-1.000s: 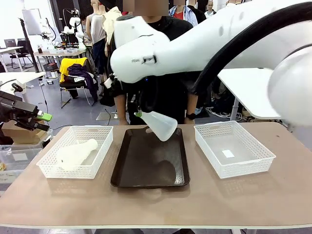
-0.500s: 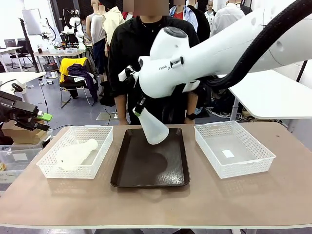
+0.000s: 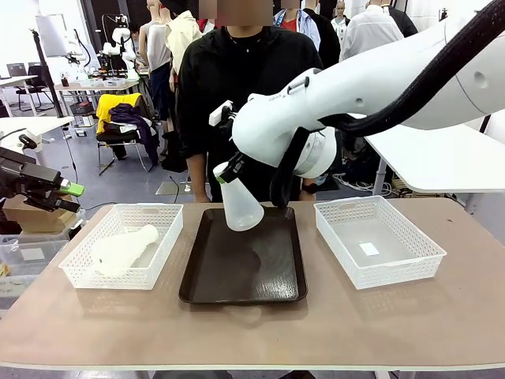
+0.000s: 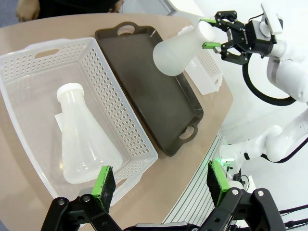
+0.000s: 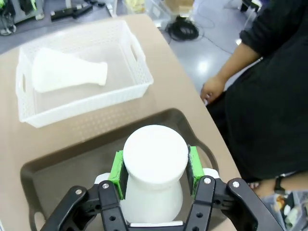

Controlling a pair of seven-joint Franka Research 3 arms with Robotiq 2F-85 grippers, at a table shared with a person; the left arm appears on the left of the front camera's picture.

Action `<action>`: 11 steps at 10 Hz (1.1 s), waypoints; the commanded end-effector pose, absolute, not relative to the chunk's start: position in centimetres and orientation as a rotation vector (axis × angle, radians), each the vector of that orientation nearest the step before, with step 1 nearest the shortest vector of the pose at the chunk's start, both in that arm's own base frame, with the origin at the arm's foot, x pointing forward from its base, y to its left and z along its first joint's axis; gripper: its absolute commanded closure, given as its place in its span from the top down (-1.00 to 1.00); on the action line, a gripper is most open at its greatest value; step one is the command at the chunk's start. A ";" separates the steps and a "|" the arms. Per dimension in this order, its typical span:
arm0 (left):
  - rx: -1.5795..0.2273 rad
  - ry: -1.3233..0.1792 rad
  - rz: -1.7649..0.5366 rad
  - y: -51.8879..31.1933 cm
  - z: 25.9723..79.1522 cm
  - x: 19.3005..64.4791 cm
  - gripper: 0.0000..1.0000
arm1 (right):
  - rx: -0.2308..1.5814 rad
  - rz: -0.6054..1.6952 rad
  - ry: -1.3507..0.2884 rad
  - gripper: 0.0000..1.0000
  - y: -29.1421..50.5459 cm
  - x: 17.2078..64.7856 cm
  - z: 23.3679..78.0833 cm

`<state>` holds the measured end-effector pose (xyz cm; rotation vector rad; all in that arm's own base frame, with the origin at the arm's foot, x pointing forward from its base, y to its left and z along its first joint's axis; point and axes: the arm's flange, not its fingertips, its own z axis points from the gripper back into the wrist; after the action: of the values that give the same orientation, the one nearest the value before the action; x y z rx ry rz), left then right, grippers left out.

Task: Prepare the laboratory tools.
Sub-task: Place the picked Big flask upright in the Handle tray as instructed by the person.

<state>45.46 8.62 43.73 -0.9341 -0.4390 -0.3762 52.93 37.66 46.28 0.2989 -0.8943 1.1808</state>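
While the first flask (image 3: 237,207) hangs over the far half of the tray (image 3: 241,298), clear of its floor, nothing has yet been set down there. The right gripper (image 3: 224,175) is clamped on the flask's neck, green pads pressing it from either side just under the mouth. The flask is close to upright, with its long axis near vertical, the wide base down and the mouth up, leaning a little toward the robot's left. The second flask (image 3: 122,249) lies on its side in the left basket (image 3: 118,283). Its long axis runs on a diagonal, the neck pointing toward the tray and the far side, the base toward the basket's near left corner. The left gripper (image 3: 69,197) waits off the table's left edge with its jaws spread wide and nothing between them. The right basket (image 3: 379,268) holds only a small white slip (too small to read). By the look of it, the job is under way but short of half done: one flask awaits placing and the other has not been picked up.
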 end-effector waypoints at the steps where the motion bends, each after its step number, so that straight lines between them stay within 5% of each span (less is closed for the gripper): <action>1: -0.932 -0.440 -0.380 8.7 43.9 45.4 1.00 | 0.414 1.192 -0.945 -1.00 34.8 53.1 44.3; 11: -0.932 -0.440 -0.380 8.7 43.9 45.4 1.00 | 0.534 1.094 -1.091 -1.00 32.1 56.2 38.9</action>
<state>45.46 8.63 43.73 -0.9340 -0.4391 -0.3759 57.25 32.84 39.92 0.5286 -1.0404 1.0875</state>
